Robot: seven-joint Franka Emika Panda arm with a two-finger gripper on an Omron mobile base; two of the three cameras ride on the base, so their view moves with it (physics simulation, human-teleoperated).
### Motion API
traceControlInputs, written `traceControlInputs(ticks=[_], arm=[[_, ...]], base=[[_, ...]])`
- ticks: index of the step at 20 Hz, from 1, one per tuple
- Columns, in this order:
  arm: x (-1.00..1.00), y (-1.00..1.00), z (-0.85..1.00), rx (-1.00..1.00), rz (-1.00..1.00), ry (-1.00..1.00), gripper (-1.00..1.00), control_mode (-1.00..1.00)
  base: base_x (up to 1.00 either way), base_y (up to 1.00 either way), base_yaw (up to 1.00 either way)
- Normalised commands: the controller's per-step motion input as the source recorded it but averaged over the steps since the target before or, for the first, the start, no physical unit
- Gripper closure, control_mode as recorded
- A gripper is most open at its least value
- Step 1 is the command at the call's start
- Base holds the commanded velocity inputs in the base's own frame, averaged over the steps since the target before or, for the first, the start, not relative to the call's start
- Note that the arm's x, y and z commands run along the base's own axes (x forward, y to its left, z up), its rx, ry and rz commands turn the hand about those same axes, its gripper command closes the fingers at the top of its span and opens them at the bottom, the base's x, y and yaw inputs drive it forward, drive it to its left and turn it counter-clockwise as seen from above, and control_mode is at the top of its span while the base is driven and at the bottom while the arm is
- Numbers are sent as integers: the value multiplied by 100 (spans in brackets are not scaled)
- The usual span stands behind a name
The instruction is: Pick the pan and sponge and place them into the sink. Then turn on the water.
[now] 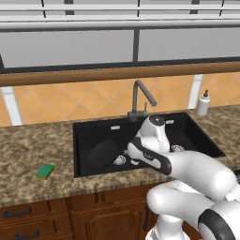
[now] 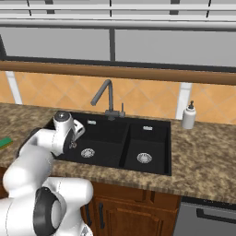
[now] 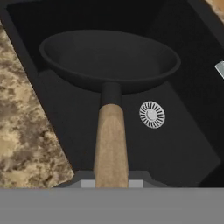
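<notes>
Right, quick pass, big to small:
Worktop (image 1: 28,154): speckled brown granite, runs the full width under the tiled backsplash, wood cabinet fronts below.
Sink (image 2: 152,131): black double basin set in the worktop, wide basin and narrower one, a silver drain (image 2: 144,158) in each.
Arm: I see it bent over the sink's front edge, wrist dipping into the wide basin.
Pan (image 3: 109,61): black, in the wide basin toward its left wall, bowl tilted; I can't tell if it touches the basin floor. Wooden handle (image 3: 110,144) points straight back at the hand.
Gripper (image 3: 111,183): I read it as clamped narrow on the end of the pan's handle; fingertips barely show at the bottom of the hand view.
Faucet (image 1: 140,98): dark grey gooseneck at the sink's back edge, centre.
Soap dispenser (image 1: 203,103): white bottle, back edge of worktop, right of the sink.
Sponge (image 1: 45,171): green over yellow, lying on the worktop left of the sink, near the front edge, well apart from the pan.
</notes>
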Motion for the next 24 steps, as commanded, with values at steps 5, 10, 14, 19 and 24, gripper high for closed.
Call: traceControlInputs(ticks=[5, 10, 14, 19, 24], arm=[[30, 3, -47, 0, 0, 2, 100, -100], [47, 0, -16, 0, 1, 0, 100, -100], [55, 0, -6, 0, 0, 0, 100, -100], [52, 0, -13, 0, 2, 0, 100, -100], [38, 0, -37, -3, 2, 0, 100, -100]], base=[[0, 0, 0], [0, 0, 0], [0, 0, 0], [0, 0, 0], [0, 0, 0]])
